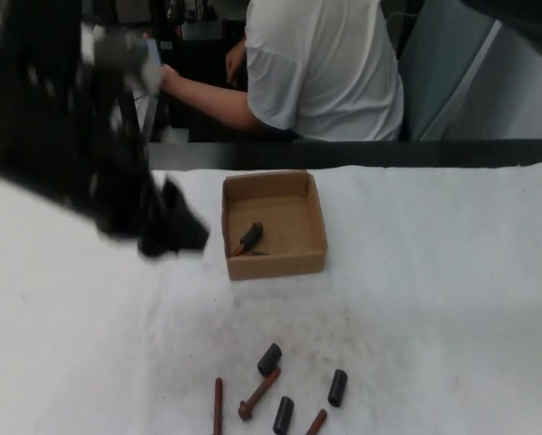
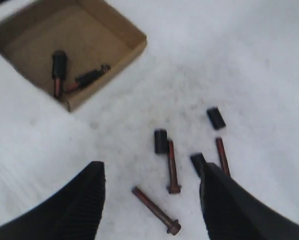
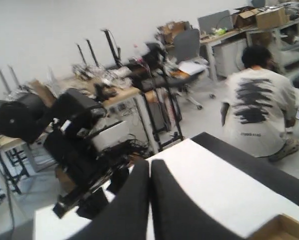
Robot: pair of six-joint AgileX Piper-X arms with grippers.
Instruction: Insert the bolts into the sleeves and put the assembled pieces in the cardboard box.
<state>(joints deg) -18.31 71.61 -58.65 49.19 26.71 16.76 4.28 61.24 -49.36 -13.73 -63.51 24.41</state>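
- Left gripper (image 2: pixel 152 169) is being held over loose bolts (image 2: pixel 172 165) and sleeves (image 2: pixel 160 141), fingers apart.
- Right gripper (image 3: pixel 150 170) is being held high (facing the room), fingers together.
- Two assembled pieces (image 2: pixel 58 70) are lying in the cardboard box (image 2: pixel 114 71).

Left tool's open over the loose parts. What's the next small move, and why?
Probably lower the left tool onto the bolt lying between its fingers and close. The tool is open and empty, that bolt lies clear of the sleeves, and three bolts lie loose.
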